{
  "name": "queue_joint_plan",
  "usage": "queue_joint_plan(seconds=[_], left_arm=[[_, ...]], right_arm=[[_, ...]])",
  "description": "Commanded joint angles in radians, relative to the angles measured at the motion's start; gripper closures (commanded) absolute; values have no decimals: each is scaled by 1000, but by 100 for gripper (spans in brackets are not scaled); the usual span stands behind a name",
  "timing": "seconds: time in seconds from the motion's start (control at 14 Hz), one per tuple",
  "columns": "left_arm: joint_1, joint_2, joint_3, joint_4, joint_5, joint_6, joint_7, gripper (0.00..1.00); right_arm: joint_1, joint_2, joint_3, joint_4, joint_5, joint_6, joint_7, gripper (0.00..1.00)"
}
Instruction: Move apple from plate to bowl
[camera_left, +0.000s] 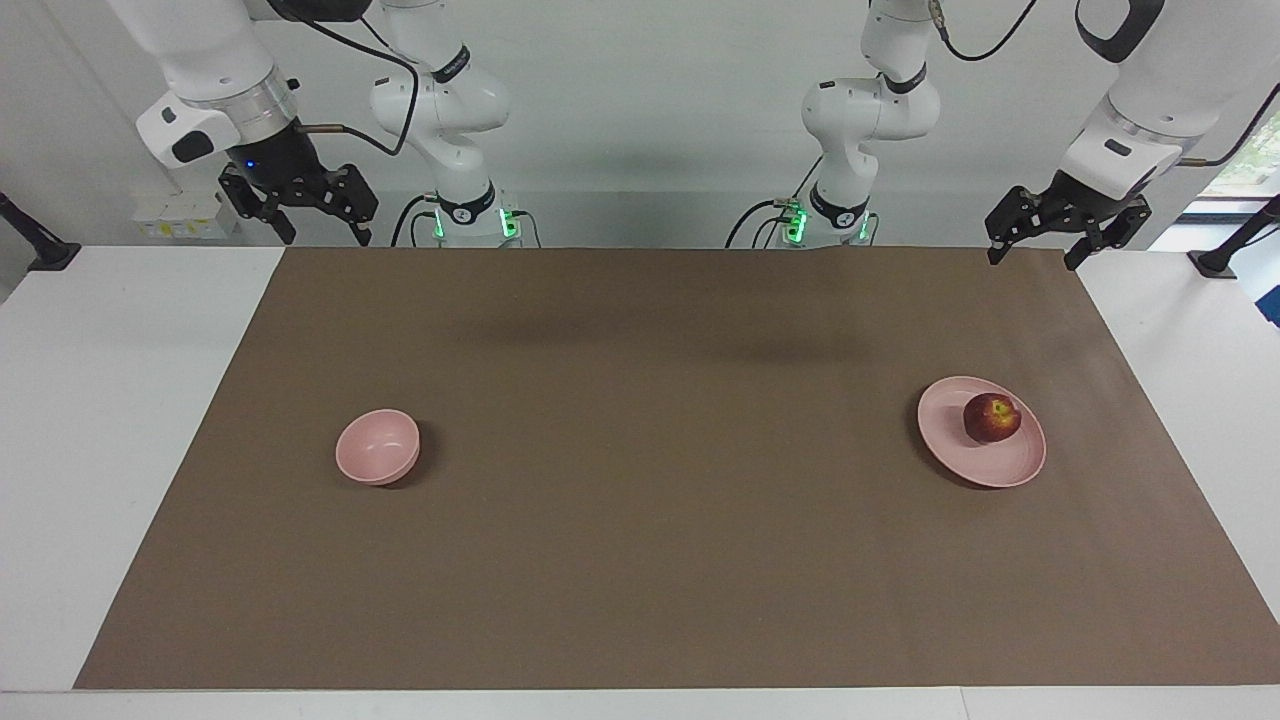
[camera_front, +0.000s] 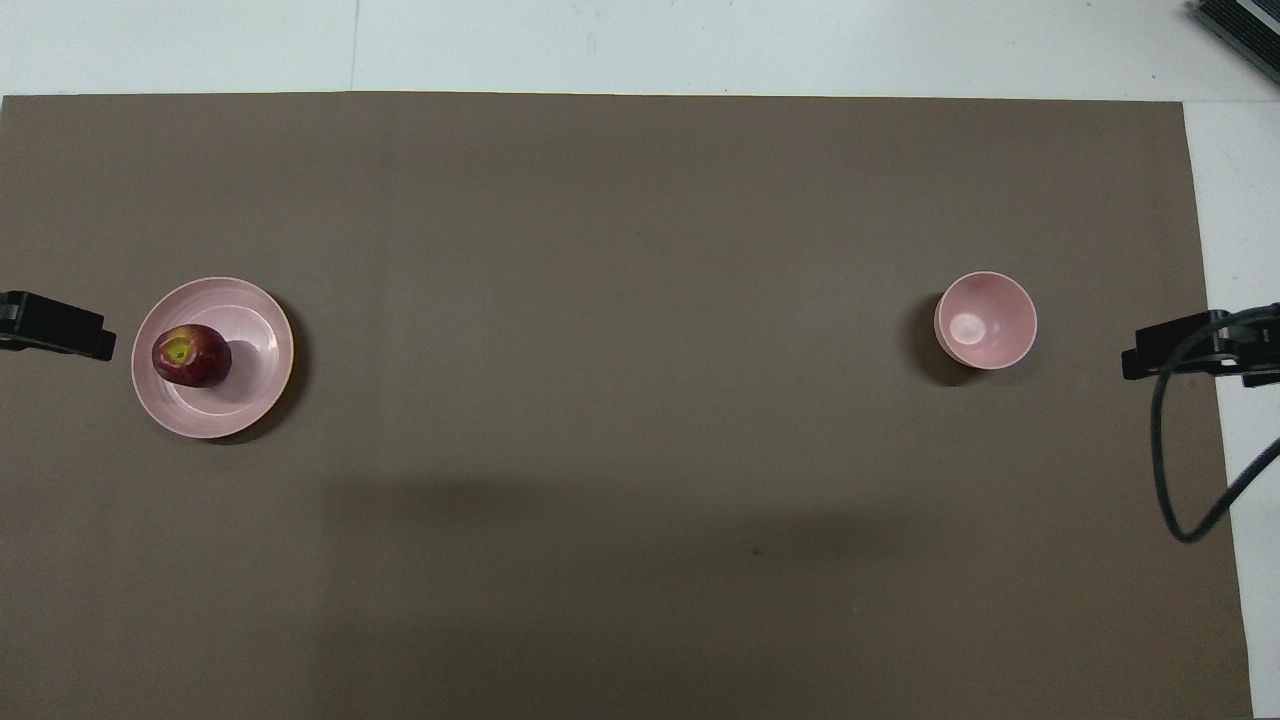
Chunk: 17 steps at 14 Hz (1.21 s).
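The dark red apple (camera_left: 992, 418) with a yellowish patch lies on the flat pale pink plate (camera_left: 1000, 468) toward the left arm's end of the table. It also shows in the overhead view (camera_front: 190, 355) on the plate (camera_front: 245, 395). The small deep pink bowl (camera_left: 377, 447) stands empty toward the right arm's end, and shows in the overhead view (camera_front: 985, 320). My left gripper (camera_left: 1035, 258) hangs open and empty, raised over the left end of the table, apart from the plate. My right gripper (camera_left: 322, 238) is open and empty, raised at its own end.
A brown mat (camera_left: 650, 480) covers most of the white table (camera_left: 120, 400). A black cable (camera_front: 1175, 480) loops down from the right arm's hand over the mat's edge. The two arm bases (camera_left: 462, 215) stand at the table edge.
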Motion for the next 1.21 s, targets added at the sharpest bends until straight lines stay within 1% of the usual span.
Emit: queue_joint_plan(seconds=[0.0,0.36,1.14], left_arm=[[2,-26,4,-30,-16,-8,1,0],[-9,-23,4,-23,-16,-9,6,0],[2,-25,4,-23,-16,-16,9,0]], right_arm=[[-3,2,-3,4,19,2,11,0],[-3,2,-3,4,19,2,11,0],[-3,2,-4,4,19,2,11,0]])
